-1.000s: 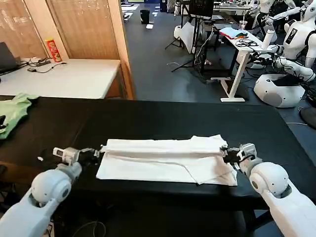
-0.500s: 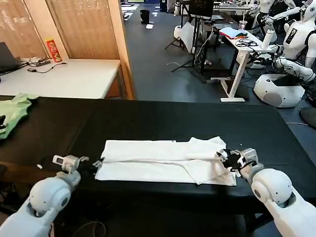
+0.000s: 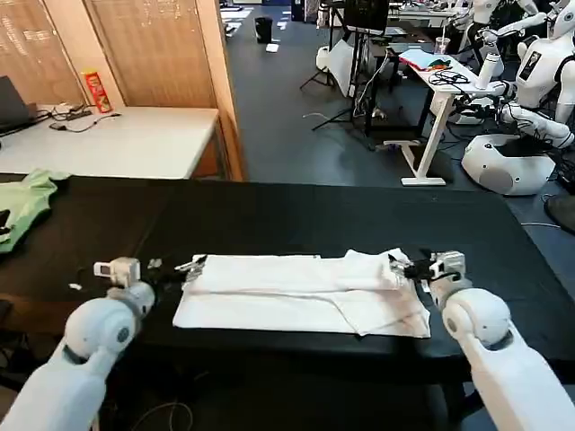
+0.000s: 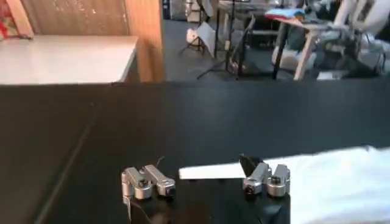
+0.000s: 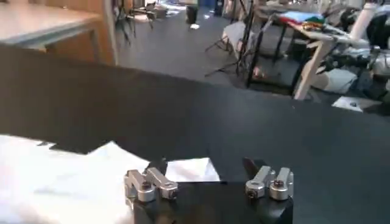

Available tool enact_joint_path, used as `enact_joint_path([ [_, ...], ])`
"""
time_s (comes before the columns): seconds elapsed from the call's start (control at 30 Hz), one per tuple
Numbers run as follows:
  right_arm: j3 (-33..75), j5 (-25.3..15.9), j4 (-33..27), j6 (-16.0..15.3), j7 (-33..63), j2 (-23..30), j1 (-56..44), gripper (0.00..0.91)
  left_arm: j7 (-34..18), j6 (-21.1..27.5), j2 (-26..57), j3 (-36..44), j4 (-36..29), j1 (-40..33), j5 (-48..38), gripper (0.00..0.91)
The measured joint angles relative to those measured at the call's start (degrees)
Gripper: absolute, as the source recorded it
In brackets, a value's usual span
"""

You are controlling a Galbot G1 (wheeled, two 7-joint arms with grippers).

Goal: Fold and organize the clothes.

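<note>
White T-shirt (image 3: 301, 292) folded lengthwise on black table (image 3: 269, 215), left pincer (image 4: 204, 179) and right pincer (image 5: 207, 176) released — one at each end

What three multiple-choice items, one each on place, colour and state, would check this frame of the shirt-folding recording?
1. Where does the white T-shirt lie?
A. On the black table, between the two grippers
B. On the white desk
C. Draped over an arm

2. What colour is the garment at the table's far left?
A. Red
B. Light green
C. Blue

3. How are the left gripper and right gripper set?
A. Both shut on cloth
B. One shut
C. Both open

Answers: 1 A, the folded shirt spans the tabletop between them. 2 B, it is pale green. 3 C, each wrist view shows the fingers spread, with cloth lying between them.
</note>
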Motion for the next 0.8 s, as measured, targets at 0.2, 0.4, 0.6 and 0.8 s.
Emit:
enact_joint_path([
  [0.2,-0.4,-1.1,-3.5,0.7,-0.2,2.5,1.5,0.878,0.1,0.1,-2.1,0.4,3.4,-0.6,0.2,0.809],
  [0.4,-0.4,-2.2,-4.9,0.8,-0.3,4.5,1.8,0.78,0.6,-1.2,-3.7,0.4,6.0,-2.0,0.7,0.741],
  [0.6,-0.3,-2.9,-5.3,0.8,-0.3,5.6,1.5,0.722,0.8,-2.0,-4.8,0.2,8.7,-3.3,-0.8,0.254],
  [0.8,-0.3,-3.3,-6.0,0.9,-0.7,6.3,1.7,0.341,0.5,-3.1,-5.9,0.3,10.6,-4.2,0.3,0.029],
])
